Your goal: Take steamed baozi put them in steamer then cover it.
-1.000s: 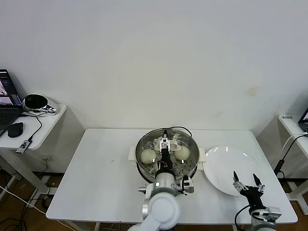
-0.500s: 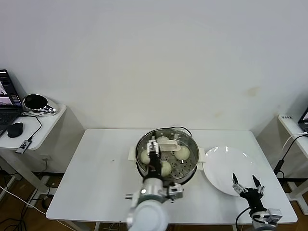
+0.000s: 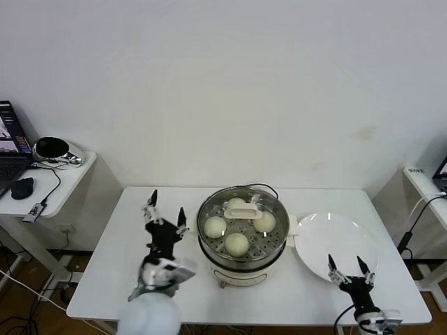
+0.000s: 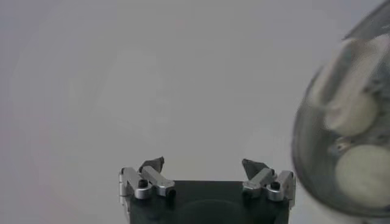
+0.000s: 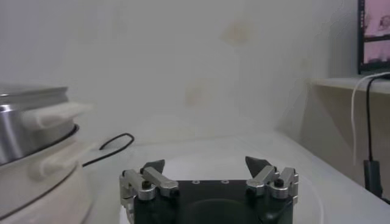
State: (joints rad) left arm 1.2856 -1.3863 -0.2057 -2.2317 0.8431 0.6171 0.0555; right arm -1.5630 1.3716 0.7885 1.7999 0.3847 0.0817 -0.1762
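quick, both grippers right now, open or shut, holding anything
Left gripper: open, empty, over the table left of the steamer.
Right gripper: open, empty, at the near edge of the plate.

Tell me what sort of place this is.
Probably a lab or office test room, not a kitchen: a steamer and plate sit on a bare white table, with a laptop on a side desk.
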